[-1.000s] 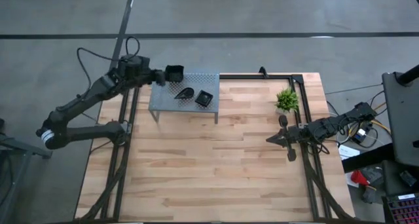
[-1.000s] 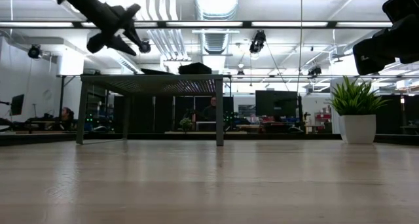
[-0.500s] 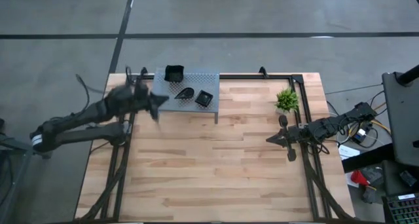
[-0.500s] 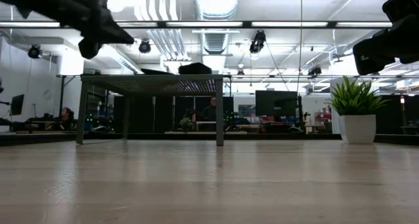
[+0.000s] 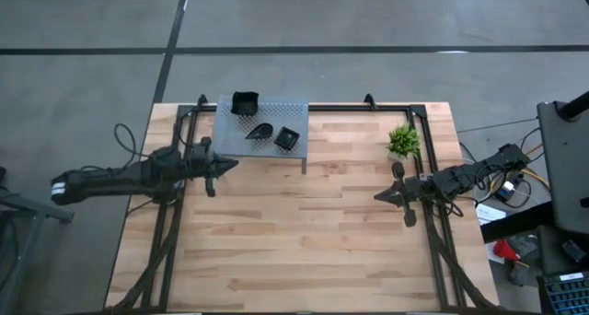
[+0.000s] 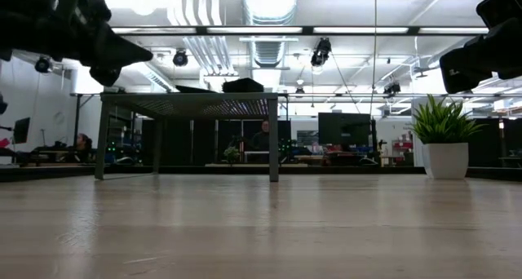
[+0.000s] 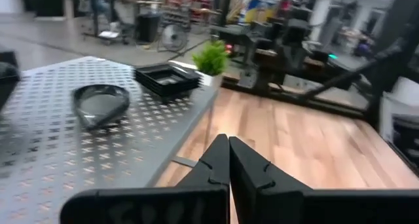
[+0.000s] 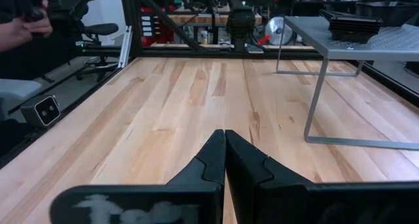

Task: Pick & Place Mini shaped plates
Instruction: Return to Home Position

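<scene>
High camera straight down, low camera level across the table [image 5: 304,232], wrist cameras behind left gripper [image 7: 228,139] and right gripper [image 8: 224,132]; all 4 share the stand [image 5: 235,142]

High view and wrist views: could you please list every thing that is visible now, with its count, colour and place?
wavy-rimmed plates: one pile, black, stand's corner farthest from the plant
leaf-shaped plates: one pile, black, middle of the stand
square plates: one pile, black, stand's end nearest the plant
(the number in each pile cannot be told)
stand: one, grey perforated metal, upper left of the table in the high view
plant: one, green, white pot, table's right side
table: one, light wood
person's hand: one, beyond the table
left claw: shut, empty, beside the stand
right claw: shut, empty, near the plant
</scene>
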Controlling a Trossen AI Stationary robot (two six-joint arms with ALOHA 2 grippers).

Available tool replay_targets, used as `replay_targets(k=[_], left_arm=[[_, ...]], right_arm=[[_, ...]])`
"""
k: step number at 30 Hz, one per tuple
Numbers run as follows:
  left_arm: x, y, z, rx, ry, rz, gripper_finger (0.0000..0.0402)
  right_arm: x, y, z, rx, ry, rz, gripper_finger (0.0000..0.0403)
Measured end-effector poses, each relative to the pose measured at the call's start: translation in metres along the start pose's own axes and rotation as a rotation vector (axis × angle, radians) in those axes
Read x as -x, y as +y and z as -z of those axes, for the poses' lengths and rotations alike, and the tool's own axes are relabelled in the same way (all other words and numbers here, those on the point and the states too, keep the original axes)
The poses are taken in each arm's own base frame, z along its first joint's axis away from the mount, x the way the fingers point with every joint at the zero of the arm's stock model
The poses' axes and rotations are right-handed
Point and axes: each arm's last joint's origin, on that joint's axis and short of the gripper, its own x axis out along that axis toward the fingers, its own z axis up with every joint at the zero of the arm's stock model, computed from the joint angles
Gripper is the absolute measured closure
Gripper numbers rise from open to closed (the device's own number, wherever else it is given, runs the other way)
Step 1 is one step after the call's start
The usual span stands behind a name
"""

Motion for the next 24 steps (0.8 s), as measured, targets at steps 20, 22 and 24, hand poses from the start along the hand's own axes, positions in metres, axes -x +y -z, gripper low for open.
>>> replay_targets(k=[20, 22, 24], left_arm=[[0.019, 0.005, 0.038, -0.023, -0.034, 0.074, 0.0401], [0.019, 0.006, 0.039, -0.043, -0.019, 0.057, 0.0401], [0.018, 0.006, 0.039, -0.047, -0.014, 0.039, 0.0401]], right_arm=[[0.0, 0.0, 0.0, -0.002, 0.001, -0.002, 0.0394], [0.0, 0.0, 0.0, -0.003, 0.0, -0.002, 0.0394], [0.0, 0.0, 0.0, 0.001, 0.0, -0.002, 0.0394]])
